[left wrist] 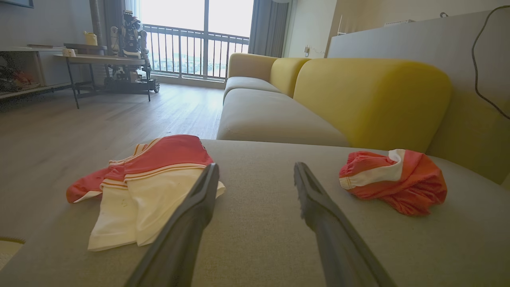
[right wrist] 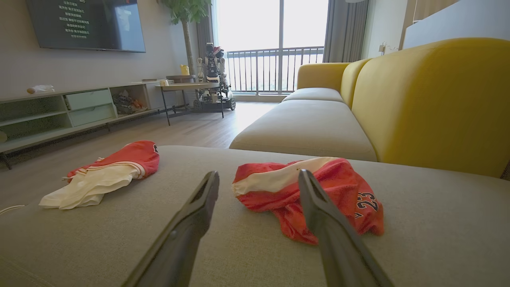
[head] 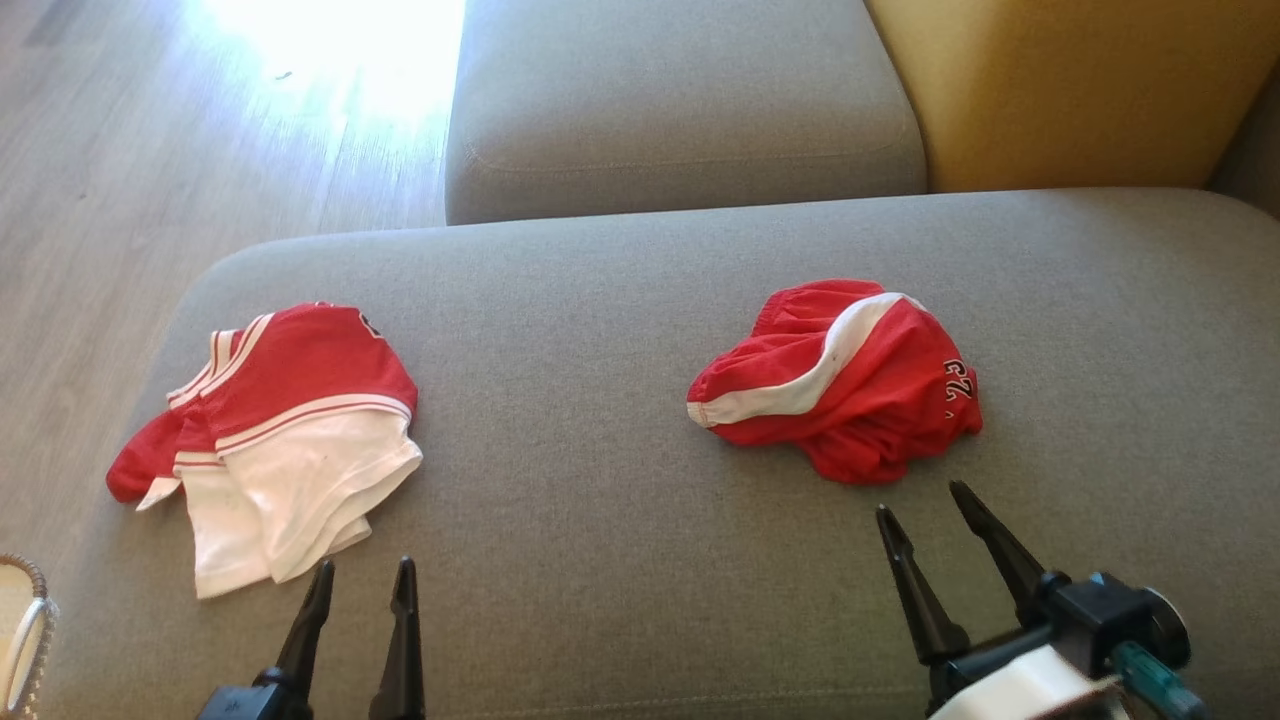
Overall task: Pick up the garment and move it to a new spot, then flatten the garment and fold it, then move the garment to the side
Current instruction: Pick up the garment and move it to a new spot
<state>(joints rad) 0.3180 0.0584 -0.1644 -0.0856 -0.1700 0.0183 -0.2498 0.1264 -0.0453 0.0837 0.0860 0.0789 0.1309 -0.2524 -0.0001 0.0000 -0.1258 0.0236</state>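
Left end effector [head: 365, 565] sits lowest in the head view, long dark tapered fingers [left wrist: 191, 223] spread wide with nothing between them, tips just beside the shirt's [head: 290, 440] white hem. Right end effector [head: 920, 498] is the same deal, spread and empty, tips close to the near edge of the shorts [head: 850, 385] but not touching as far as I can see. Shorts are a crumpled mound of shiny red mesh-looking fabric with a broad white stripe, a gathered waistband and a "23" on the side, lying right of centre on the cushion [head: 600, 500]. Shirt is softer knit, red on top and white below with thin striped trim, loosely folded over near the cushion's left edge, well apart from the shorts. Cushion is grey woven fabric with rounded corners, another grey seat [head: 680, 100] beyond it and a mustard-yellow backrest [head: 1060, 90]. Pale wood floor [head: 150, 180] with sun glare, plus a wall TV [right wrist: 85, 24], low shelf unit [right wrist: 79, 107] and balcony railing [right wrist: 275, 67] across the room.
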